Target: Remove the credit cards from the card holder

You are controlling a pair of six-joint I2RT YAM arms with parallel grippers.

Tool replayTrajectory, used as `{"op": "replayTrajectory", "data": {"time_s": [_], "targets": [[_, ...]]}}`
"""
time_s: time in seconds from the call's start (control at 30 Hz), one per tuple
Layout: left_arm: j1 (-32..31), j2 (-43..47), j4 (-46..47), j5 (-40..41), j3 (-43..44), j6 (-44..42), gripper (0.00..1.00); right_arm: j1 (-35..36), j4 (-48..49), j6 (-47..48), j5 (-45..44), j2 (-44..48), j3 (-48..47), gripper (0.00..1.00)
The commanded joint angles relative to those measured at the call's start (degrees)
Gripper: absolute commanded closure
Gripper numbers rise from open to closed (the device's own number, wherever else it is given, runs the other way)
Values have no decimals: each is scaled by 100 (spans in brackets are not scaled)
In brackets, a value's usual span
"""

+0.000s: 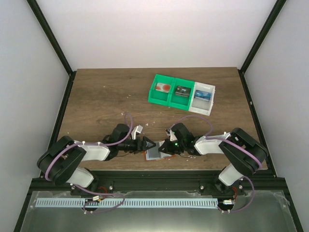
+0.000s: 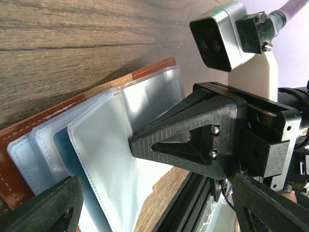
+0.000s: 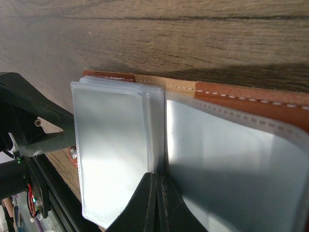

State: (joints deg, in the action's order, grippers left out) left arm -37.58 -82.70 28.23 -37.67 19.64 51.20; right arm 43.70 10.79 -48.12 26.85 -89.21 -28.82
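I'm checking pockets at the near edge: right gripper [image 3: 158, 180] pinches a clear sleeve [image 3: 111, 145] of the reddish-brown leather card holder [image 3: 241, 92], left gripper [image 1: 148, 144] spread. Next, I'd turn it.

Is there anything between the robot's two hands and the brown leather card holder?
Nothing visible does. The reddish-brown leather card holder lies open; the right hand is shut on its clear sleeves, and the open left hand is at them too.

Wooden table [image 1: 106, 96], card holder [image 1: 153, 153] near front edge, bins [image 1: 172, 94], apparently joined
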Motion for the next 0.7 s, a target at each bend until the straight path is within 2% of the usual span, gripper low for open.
{"op": "replayTrajectory", "data": {"time_s": [0.0, 0.3, 0.43, 0.67], "targets": [[-1, -157, 223, -115, 93, 21, 14, 57, -347, -13, -63, -193, 122, 100], [-9, -260, 539, -362, 94, 260, 16, 56, -318, -31, -25, -245, 128, 99], [-12, -273, 1012, -499, 48, 476, 16, 58, -332, -32, -32, -218, 116, 97], [-69, -245, 1105, -578, 108, 647, 17, 58, -557, -13, -208, 207, 58, 90]]}}
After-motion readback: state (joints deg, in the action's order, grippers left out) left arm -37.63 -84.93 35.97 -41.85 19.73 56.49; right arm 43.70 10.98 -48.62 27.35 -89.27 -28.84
